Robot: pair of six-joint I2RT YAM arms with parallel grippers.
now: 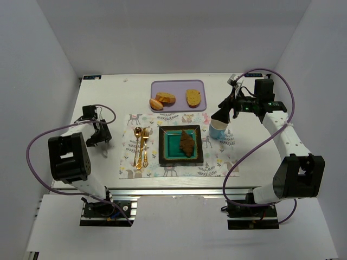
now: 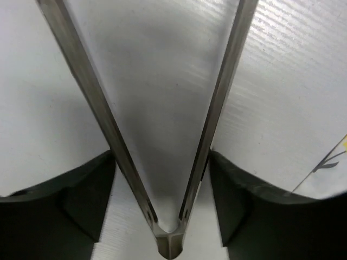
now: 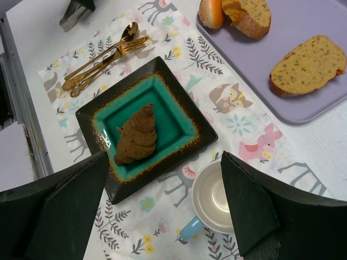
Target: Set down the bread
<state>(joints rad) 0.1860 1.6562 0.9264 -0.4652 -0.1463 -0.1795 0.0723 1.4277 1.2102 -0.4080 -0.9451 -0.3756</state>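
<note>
Right wrist view: bread [image 3: 136,142] lies on the plate [image 3: 176,116], so placing looks done. Right fingers [image 3: 255,211] spread, empty; left fingers [image 2: 65,206] flank open tongs [image 2: 215,108], grip unclear.

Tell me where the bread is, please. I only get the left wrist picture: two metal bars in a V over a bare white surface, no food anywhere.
Observer: The dark brown bread lies on the teal plate, which sits on the patterned placemat.
Operator: Are my metal bars near it?
Observer: No. Those tongs, between the left gripper fingers, are left of the placemat, beyond the gold cutlery.
Operator: And the other arm?
Observer: The right gripper hangs open and empty above a cup beside the plate.
</note>
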